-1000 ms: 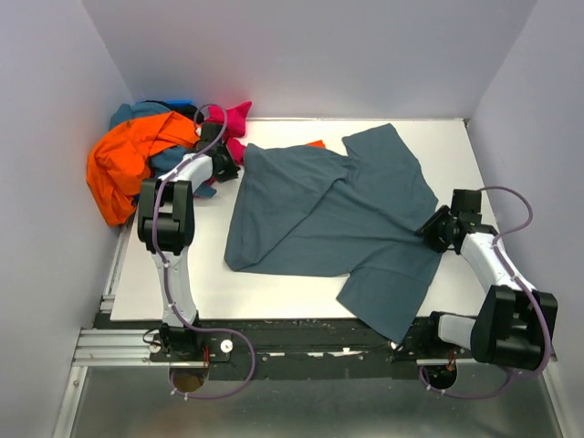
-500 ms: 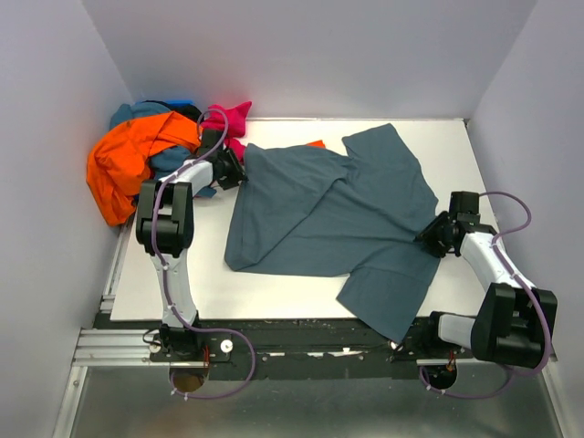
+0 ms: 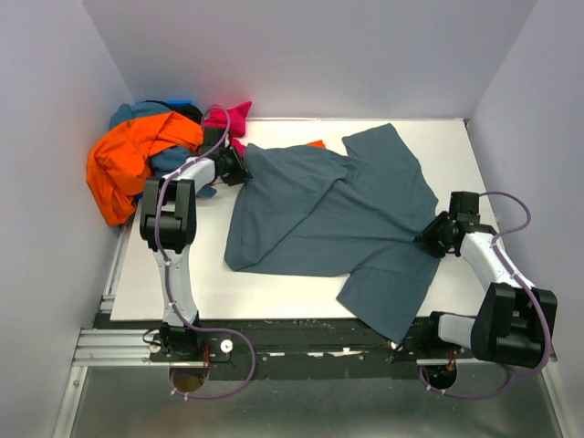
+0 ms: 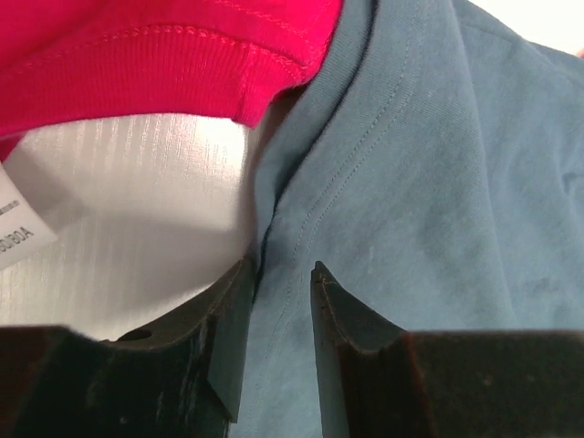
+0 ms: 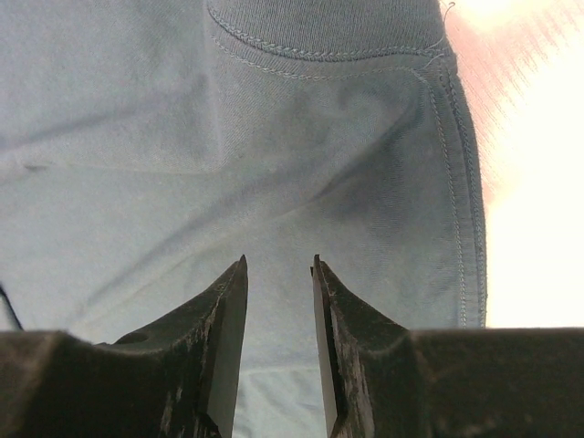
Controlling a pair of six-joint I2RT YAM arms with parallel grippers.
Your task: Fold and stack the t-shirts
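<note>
Left gripper [image 3: 239, 164] and right gripper [image 3: 429, 233] at opposite edges of the slate blue-grey t-shirt [image 3: 328, 214]

Seen from above, the slate blue-grey t-shirt lies spread and rumpled across the middle of the white table [image 3: 274, 292], with one part hanging over the near edge at about 6 o'clock. The left gripper meets the shirt's outline at 10 o'clock. In its wrist view its fingers stand a narrow gap apart, and the shirt's stitched edge runs between the tips. A magenta t-shirt [image 4: 164, 46] lies just beyond at 12 o'clock, and a white label [image 4: 14, 224] at 9 o'clock. The right gripper is at the shirt's 3 o'clock edge. Its fingers are also slightly parted, low over flat cloth, with a hemmed edge ahead at 12 o'clock and bare table at 3 o'clock. An orange t-shirt [image 3: 128, 160] is heaped with others at the table's 10 o'clock corner.
</note>
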